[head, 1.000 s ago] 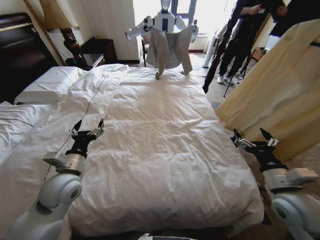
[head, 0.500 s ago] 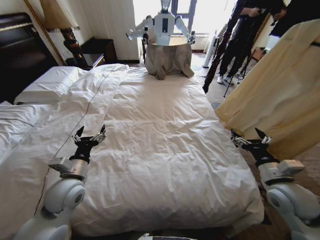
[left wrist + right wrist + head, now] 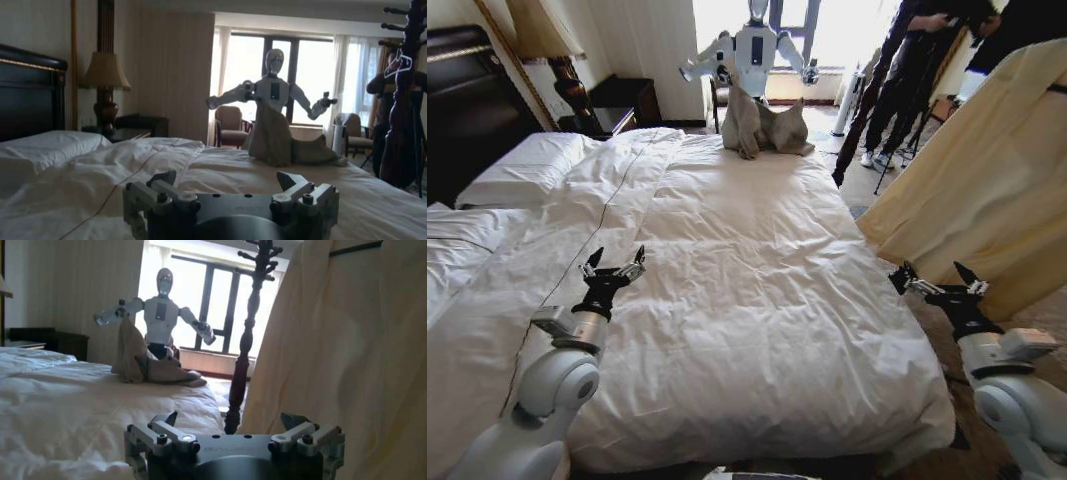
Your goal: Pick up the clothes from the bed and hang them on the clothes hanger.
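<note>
Head view: cream clothes (image 3: 987, 190) are hanging beside the bed (image 3: 757, 300), just beyond the right claw (image 3: 938, 280), which is nearer; left claw (image 3: 613, 270) is hovering over duvet; both are gaping wide, empty.

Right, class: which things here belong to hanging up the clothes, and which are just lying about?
Part of the job: grey-beige garment, bed, white hanger, left gripper and right gripper, both open.

Just lying about: cream-yellow top, humanoid robot, table lamp, coat stand, pillow.
</note>
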Robot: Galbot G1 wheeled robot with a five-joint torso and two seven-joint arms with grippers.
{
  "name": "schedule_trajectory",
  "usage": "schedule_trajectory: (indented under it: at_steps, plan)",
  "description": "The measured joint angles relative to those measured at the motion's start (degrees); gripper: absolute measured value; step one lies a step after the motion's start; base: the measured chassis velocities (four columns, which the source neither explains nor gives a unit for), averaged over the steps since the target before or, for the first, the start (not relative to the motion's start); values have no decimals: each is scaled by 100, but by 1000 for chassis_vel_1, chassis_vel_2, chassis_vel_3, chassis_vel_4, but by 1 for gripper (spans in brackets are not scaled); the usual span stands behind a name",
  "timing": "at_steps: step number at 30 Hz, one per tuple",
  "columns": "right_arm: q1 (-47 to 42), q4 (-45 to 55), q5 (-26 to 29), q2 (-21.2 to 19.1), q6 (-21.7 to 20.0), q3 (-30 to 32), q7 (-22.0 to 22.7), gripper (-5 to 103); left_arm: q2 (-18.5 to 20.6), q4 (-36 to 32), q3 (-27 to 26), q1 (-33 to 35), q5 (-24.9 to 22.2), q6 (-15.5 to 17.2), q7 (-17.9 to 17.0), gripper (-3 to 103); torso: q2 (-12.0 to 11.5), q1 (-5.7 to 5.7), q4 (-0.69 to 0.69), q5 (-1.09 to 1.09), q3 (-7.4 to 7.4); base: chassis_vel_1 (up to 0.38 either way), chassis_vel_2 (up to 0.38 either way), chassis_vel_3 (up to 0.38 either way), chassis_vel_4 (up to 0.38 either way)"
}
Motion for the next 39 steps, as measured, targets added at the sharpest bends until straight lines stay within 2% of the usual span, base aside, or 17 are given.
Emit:
schedule_trajectory:
  at_steps: [39]
  plan:
    - [-4,10,3,5,2,5,-4,100,4,-6,-7,0,-3,2,-5,100,0,0,0,0,0,0,0,0,0]
